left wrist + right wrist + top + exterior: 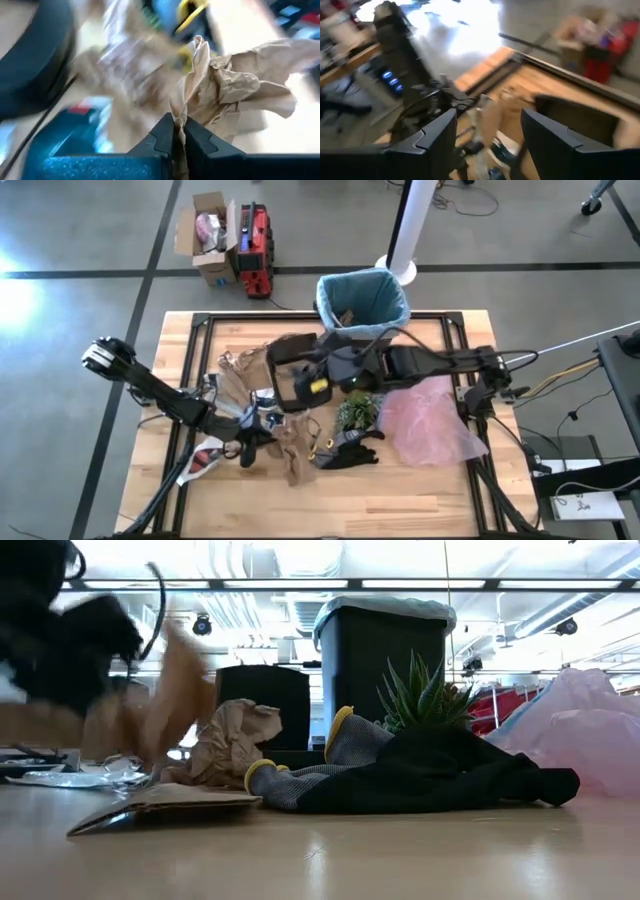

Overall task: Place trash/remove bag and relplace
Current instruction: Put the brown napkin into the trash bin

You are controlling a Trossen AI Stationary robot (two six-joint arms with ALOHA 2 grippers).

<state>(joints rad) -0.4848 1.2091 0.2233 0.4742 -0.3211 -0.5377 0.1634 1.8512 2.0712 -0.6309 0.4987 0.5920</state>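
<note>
The black bin (362,302) stands at the table's far edge, with the teal-blue bag (385,608) over its rim. Trash lies mid-table: crumpled brown paper (240,375) and white scraps (200,460). My left gripper (248,450) is low at the near left, shut on a crumpled brown paper piece (235,85). My right gripper (487,135) hangs open high above the table's middle (288,378), with nothing between its fingers. My left gripper pinches a crumpled fold at the edge of the brown paper (179,117) between its two fingertips. The fingers come from the table's left, slanting down. The rest of the paper bunches up beyond the fingertips. I cannot tell whether it is clear of the table.
A pink plastic bag (430,420) lies at the right. A green plant tuft (355,412) and a black-and-yellow glove (345,452) lie near the middle. A flat cardboard piece (165,805) lies near the front. Boxes (225,240) stand on the floor beyond the table.
</note>
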